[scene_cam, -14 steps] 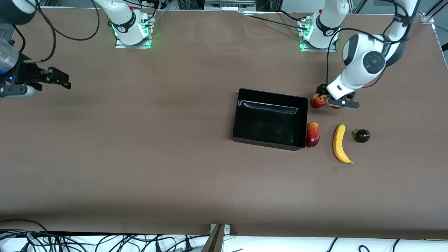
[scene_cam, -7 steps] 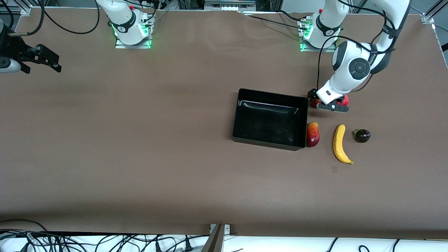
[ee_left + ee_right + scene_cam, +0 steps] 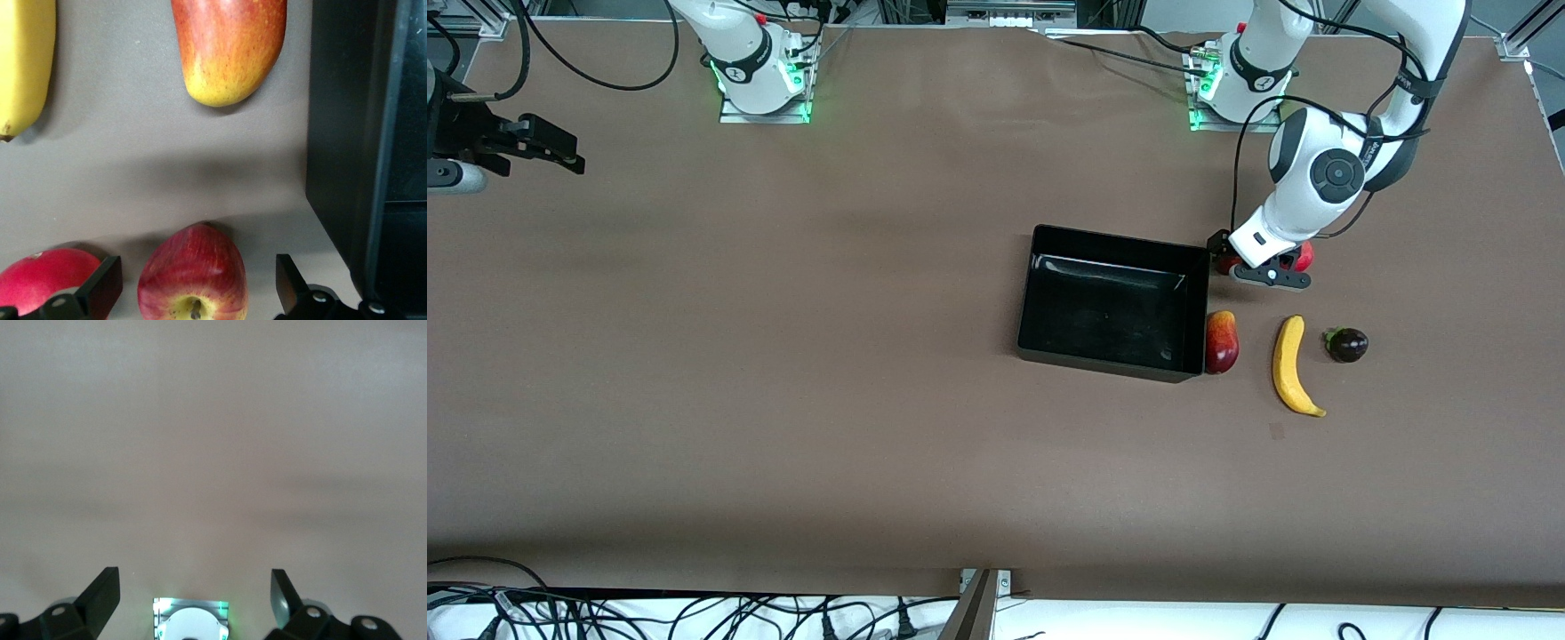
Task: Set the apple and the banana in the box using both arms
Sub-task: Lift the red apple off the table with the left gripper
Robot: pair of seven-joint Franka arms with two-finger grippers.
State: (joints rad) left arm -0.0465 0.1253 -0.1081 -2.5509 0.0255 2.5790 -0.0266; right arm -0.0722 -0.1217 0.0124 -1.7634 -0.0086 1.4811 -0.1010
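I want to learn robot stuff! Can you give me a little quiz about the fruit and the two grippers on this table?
1. True or false: the apple sits between the open fingers of the left gripper.
2. Which fruit touches the box? A banana B mango C dark plum-like fruit
3. Fill in: the right gripper waits, open, over bare ____.

Key: 1 true; 2 B; 3 table.
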